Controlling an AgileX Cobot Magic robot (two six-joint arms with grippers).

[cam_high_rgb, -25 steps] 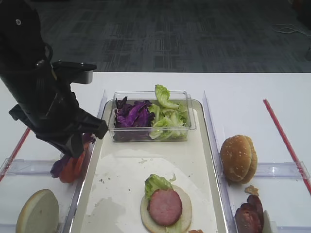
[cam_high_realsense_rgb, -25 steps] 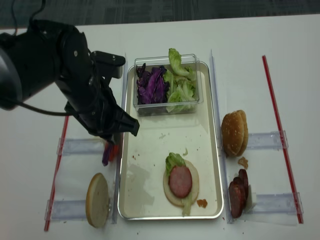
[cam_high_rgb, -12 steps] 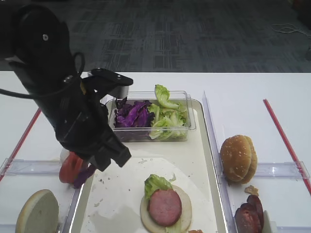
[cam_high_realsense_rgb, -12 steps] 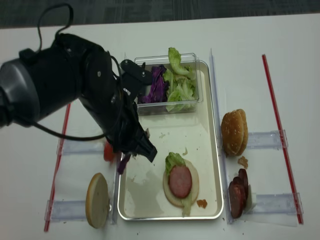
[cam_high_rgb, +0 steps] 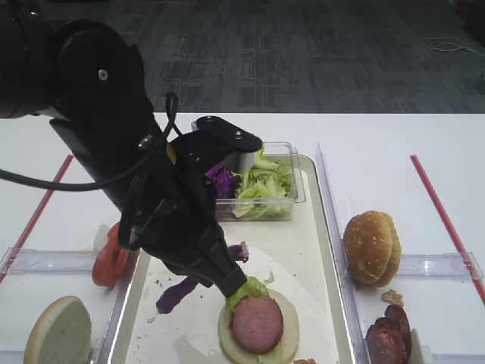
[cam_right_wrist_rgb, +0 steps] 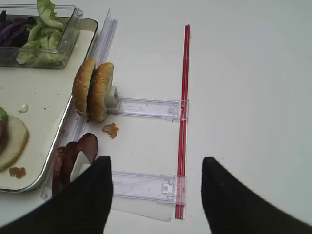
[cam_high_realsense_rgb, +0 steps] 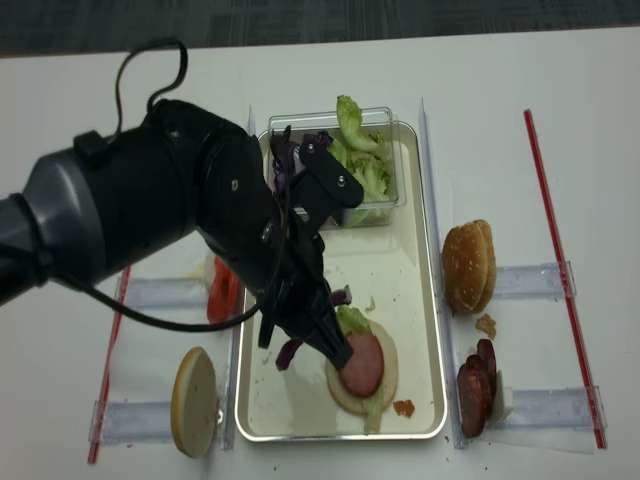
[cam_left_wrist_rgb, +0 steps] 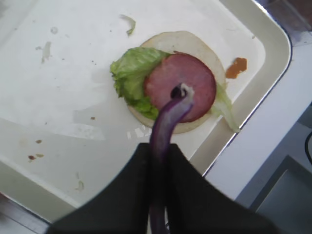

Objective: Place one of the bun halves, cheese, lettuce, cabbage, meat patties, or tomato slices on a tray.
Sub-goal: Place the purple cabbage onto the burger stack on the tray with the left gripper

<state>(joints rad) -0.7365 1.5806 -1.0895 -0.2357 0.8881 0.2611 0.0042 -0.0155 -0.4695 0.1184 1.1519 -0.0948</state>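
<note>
a purple cabbage (cam_left_wrist_rgb: 165,122) strip is pinched in the closed left gripper (cam_left_wrist_rgb: 161,161) and hung over the patty (cam_left_wrist_rgb: 187,85) on the tray (cam_left_wrist_rgb: 58,87), seemingly for stacking; the right gripper (cam_right_wrist_rgb: 156,192) is spread wide, idle.

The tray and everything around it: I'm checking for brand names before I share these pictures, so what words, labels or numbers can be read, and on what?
None: no readable text shows in any view.
The tray, the clear tub, the plastic rails and the red strips bear no print.
The black left arm shows no marking either.
</note>
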